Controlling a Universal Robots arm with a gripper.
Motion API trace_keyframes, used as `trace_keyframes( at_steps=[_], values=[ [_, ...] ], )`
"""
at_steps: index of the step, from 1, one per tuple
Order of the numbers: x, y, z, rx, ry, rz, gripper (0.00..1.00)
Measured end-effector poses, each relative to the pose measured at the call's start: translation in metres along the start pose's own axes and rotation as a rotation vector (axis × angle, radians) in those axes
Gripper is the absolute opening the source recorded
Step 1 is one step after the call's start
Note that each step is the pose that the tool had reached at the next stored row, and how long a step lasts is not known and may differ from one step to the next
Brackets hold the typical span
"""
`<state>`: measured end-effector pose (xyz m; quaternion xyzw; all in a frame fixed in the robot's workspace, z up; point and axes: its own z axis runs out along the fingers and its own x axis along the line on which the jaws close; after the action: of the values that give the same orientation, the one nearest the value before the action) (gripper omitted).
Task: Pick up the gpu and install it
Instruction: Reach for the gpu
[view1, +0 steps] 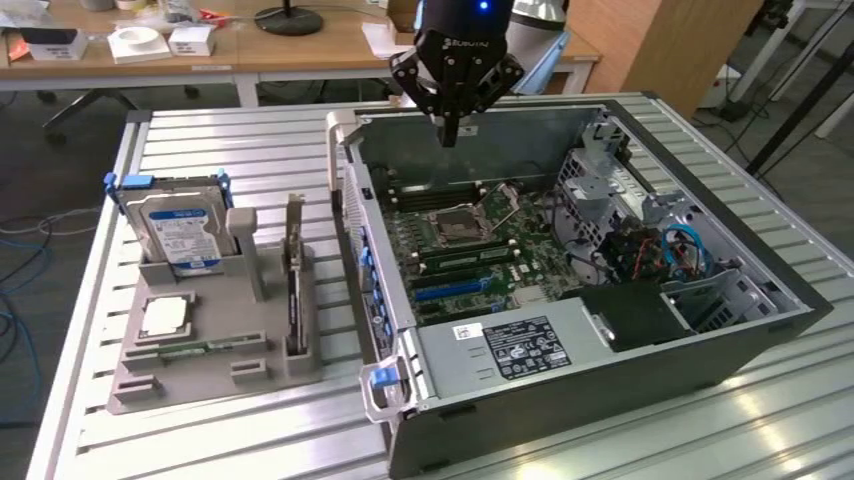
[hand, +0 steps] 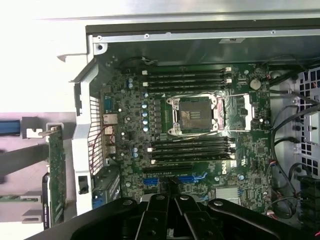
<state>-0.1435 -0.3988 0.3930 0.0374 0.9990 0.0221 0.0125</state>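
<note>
Hovering over computer case (view1: 601, 385), claw (view1: 450, 138) fully closed, holding nothing

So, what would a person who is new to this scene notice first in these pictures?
The open computer case in the middle, with its green motherboard bare, draws the eye first. The black gripper hangs over the board with jaws shut, holding nothing. On the exterior view's left, a grey holder carries the blue-labelled hard drive and the gpu, which stands on edge.
</note>
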Motion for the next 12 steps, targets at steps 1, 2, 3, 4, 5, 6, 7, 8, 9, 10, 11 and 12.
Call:
trace_keyframes(
  at_steps=[1, 2, 3, 4, 5, 6, 7, 8, 9, 10, 11, 12],
  values=[
    [0.001, -0.0001, 0.0, 0.0, 0.0001, 0.0, 0.1],
    [0.003, -0.0002, 0.0, 0.0, 0.0001, 0.0, 0.1],
    [0.004, -0.0003, -0.0001, 0.0, 0.0, 0.0, 0.1],
    [0.006, -0.0005, -0.0001, 0.0, 0.0, 0.0, 0.1],
    [0.008, -0.0006, -0.0001, 0.0001, 0.0, 0.0, 0.1],
    [0.009, -0.0007, -0.0001, 0.0, 0.0, 0.0, 0.1],
    [0.01, -0.0008, -0.0002, 0.0, 0.0001, 0.0, 0.1],
    [0.012, -0.0009, -0.0002, 0.0001, 0.0, 0.0, 0.1],
    [0.013, -0.001, -0.0002, 0.0, 0.0, 0.0, 0.1],
    [0.014, -0.0011, -0.0002, 0.0, 0.0, 0.0, 0.1],
    [0.016, -0.0012, -0.0002, 0.0, 0.0, 0.0, 0.1],
    [0.017, -0.0013, -0.0002, 0.0, 0.0, 0.0, 0.1]
  ],
)
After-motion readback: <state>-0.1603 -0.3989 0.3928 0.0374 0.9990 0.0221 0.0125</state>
